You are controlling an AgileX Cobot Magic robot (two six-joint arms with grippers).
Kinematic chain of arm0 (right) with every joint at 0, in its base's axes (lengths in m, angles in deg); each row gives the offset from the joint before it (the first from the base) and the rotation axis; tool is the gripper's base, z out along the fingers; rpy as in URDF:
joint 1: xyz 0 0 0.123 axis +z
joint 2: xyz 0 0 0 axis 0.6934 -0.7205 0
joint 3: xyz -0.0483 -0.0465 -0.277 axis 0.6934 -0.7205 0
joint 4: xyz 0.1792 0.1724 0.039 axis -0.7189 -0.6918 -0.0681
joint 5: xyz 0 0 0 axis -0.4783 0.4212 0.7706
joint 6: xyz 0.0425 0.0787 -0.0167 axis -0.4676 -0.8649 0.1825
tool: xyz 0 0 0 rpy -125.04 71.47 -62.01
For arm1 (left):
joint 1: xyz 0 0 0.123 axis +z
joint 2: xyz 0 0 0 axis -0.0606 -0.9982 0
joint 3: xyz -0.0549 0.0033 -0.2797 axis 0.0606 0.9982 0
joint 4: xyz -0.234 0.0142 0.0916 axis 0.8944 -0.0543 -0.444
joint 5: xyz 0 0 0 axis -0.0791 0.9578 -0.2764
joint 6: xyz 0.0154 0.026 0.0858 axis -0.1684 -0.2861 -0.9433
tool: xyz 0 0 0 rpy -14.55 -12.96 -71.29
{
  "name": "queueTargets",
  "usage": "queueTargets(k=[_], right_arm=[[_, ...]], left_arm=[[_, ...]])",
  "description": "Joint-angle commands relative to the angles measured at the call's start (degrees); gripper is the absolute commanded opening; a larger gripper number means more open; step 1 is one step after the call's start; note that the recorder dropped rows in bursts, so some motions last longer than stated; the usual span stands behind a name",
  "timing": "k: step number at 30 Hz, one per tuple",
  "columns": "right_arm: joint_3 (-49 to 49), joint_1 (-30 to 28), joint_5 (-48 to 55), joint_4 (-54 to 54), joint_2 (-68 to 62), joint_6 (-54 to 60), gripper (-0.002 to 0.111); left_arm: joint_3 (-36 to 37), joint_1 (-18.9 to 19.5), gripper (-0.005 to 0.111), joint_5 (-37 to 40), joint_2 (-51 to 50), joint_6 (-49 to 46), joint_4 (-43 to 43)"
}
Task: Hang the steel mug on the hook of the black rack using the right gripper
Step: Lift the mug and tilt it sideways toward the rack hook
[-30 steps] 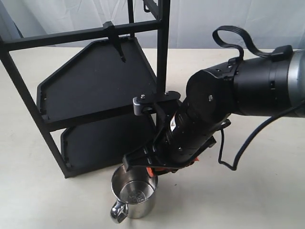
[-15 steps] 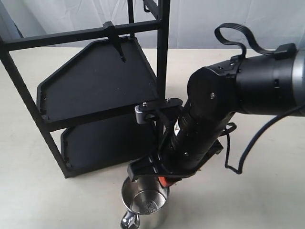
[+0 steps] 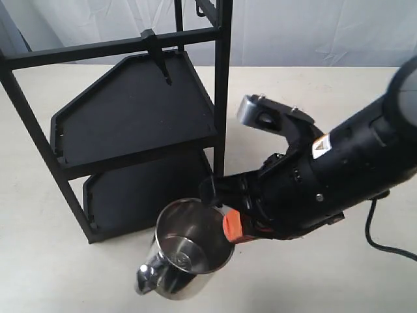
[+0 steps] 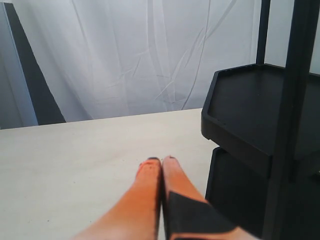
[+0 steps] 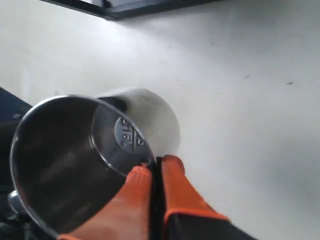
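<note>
Beige table (image 3: 52, 261), white curtain behind, my right gripper (image 3: 228, 218) pinching steel mug (image 3: 186, 251) rim, mug tilted at lower centre, black rack (image 3: 130, 124) upper left, my left gripper (image 4: 161, 162) pressed together.

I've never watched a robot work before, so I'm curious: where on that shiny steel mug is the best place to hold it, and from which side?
Probably the rim wall opposite the handle, which is where the right gripper has it now: its orange fingers pinch the thin wall of the steel mug, one inside, one outside. That leaves the loop handle on the far side free to slip over the hook.
</note>
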Motion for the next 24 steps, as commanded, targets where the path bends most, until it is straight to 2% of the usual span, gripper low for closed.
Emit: queueTargets(k=[1, 8, 16, 24], right_arm=[[-3.5, -1.4, -1.6, -9.5, 6.7, 2.1, -0.001], [-8.0, -1.6, -7.4, -27.7, 12.0, 2.3, -0.001], [-11.4, -1.9, -17.1, -38.5, 12.8, 1.1, -0.001], [-11.5, -11.2, -16.3, -44.2, 13.4, 0.8, -0.001]], left_arm=[[0.0, -0.3, 0.001, -0.3, 0.3, 0.1, 0.0], [0.0, -0.3, 0.001, -0.3, 0.3, 0.1, 0.0], [0.0, -0.3, 0.001, -0.3, 0.3, 0.1, 0.0], [0.0, -0.3, 0.001, -0.3, 0.3, 0.1, 0.0]])
